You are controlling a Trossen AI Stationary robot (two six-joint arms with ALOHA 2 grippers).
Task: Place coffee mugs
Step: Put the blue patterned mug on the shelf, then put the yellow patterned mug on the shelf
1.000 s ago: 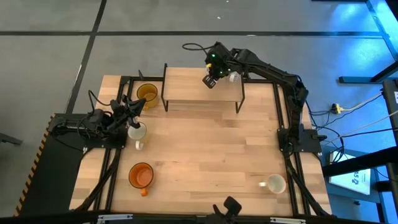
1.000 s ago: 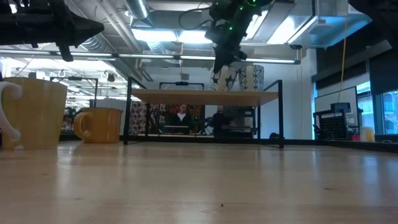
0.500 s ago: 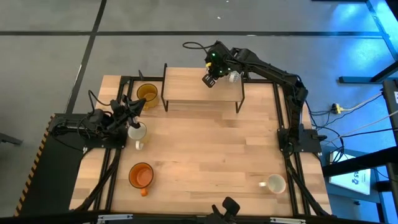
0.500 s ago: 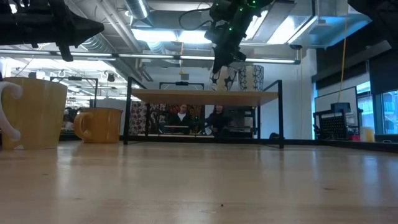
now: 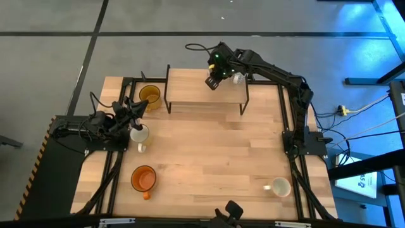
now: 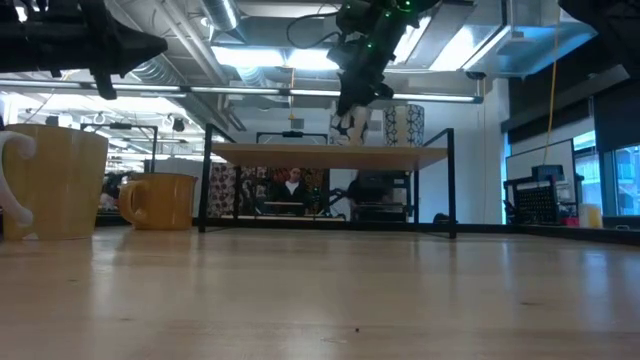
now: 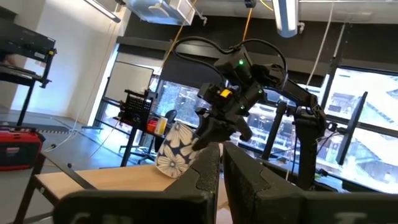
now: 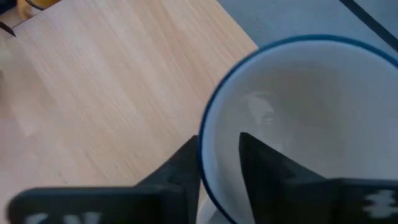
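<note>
My right gripper [image 5: 212, 81] is over the right part of the wooden rack [image 5: 196, 92] at the far edge, opening on a white mug with a blue rim and blue flowers [image 7: 176, 152]. A second patterned mug [image 6: 405, 125] stands on the rack top beside it. My left gripper [image 5: 135, 110] hovers shut at the table's left, between the amber mug [image 5: 150, 95] and a white mug [image 5: 139, 134], touching neither. The orange mug [image 5: 143, 178] and another white mug [image 5: 279, 187] stand near the near edge. My right gripper [image 8: 214, 149] is open around the mug's blue rim [image 8: 208, 143], with one finger inside the mug and one outside its wall. The fingers come from above, slanting down. The mug [image 6: 343, 128] is below them, its base at the rack top; whether it touches, I cannot tell.
The rack's black legs [image 5: 242, 106] stand on the far half of the table. Black frame rails [image 5: 286, 126] run along both sides. The middle of the tabletop [image 5: 209, 152] holds nothing. In the low view, a person [image 6: 292, 185] shows in the room behind the rack.
My right gripper has opened a little over the rack top. My left arm has kept still.
</note>
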